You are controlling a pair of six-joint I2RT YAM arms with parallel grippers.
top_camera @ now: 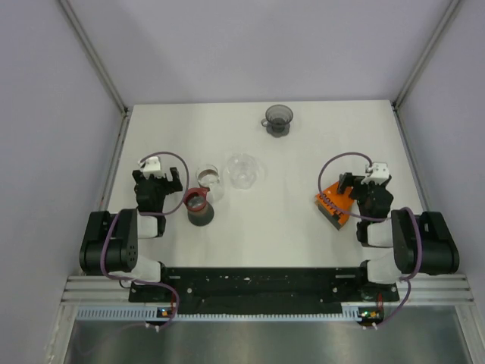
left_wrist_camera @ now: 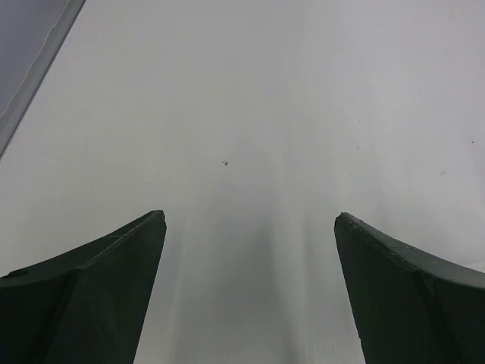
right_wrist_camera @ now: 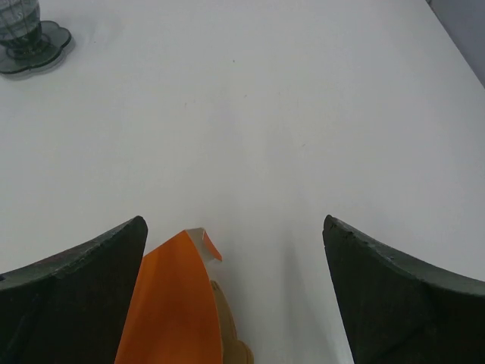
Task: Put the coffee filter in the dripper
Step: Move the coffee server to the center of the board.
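The dripper [top_camera: 278, 118] is a smoky grey cone on a round base, standing at the back centre of the table; it also shows at the top left of the right wrist view [right_wrist_camera: 26, 34]. An orange pack [top_camera: 333, 203] holding brown paper coffee filters [right_wrist_camera: 233, 337] lies at the front right. My right gripper [top_camera: 362, 189] is open and empty, with the pack [right_wrist_camera: 174, 303] just inside its left finger. My left gripper [top_camera: 155, 184] is open and empty over bare table at the front left [left_wrist_camera: 250, 216].
A clear glass bowl-like vessel [top_camera: 244, 171] stands mid-table. A clear glass cup [top_camera: 208, 182] and a dark cup with a red rim [top_camera: 198, 206] stand just right of my left gripper. Walls enclose the white table [top_camera: 288, 227] on three sides.
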